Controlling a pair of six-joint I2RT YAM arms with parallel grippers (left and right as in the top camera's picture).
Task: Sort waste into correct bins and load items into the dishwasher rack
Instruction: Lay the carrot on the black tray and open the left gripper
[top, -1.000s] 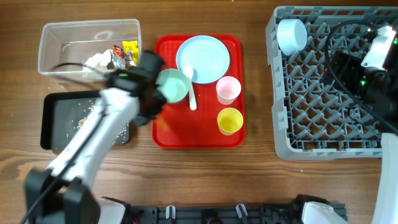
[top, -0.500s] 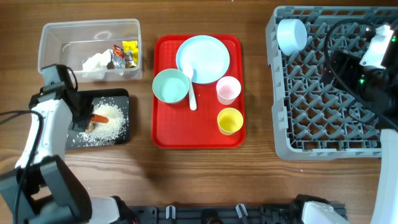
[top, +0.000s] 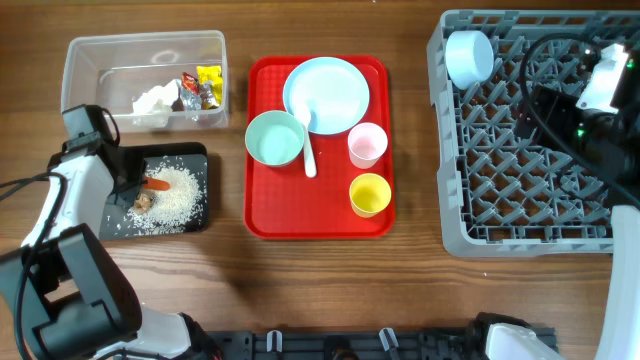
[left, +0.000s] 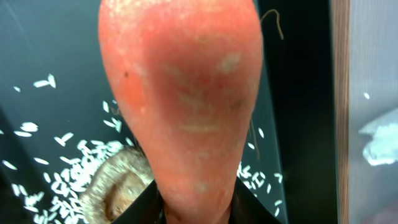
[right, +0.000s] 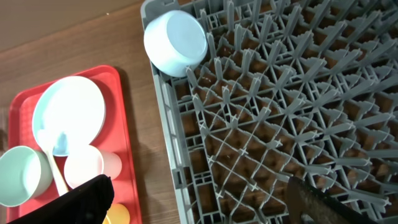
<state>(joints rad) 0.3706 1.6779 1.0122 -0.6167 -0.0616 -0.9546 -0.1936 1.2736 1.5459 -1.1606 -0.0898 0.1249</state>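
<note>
Rack (top: 520, 150) on the right, one bowl (top: 468, 57) in its far-left corner. The right claw (right: 199, 186) hangs over the rack, spread wide and empty, and the red tray (top: 318, 218) is at centre. On the left, the tub (top: 140, 42) is far and the black tray (top: 190, 150) just near of it. The carrot (top: 157, 184) lies in the black tray on rice (top: 180, 190), with a scrap (top: 143, 203) beside it, and the left claw (left: 199, 210) sits at its thin end, jaws flanking it; pinching or slack, cannot tell. Carrot judged stiff, fairly light, tapered and smooth-skinned, so it would likely slip from a tip grip and is better taken across the thick middle.
</note>
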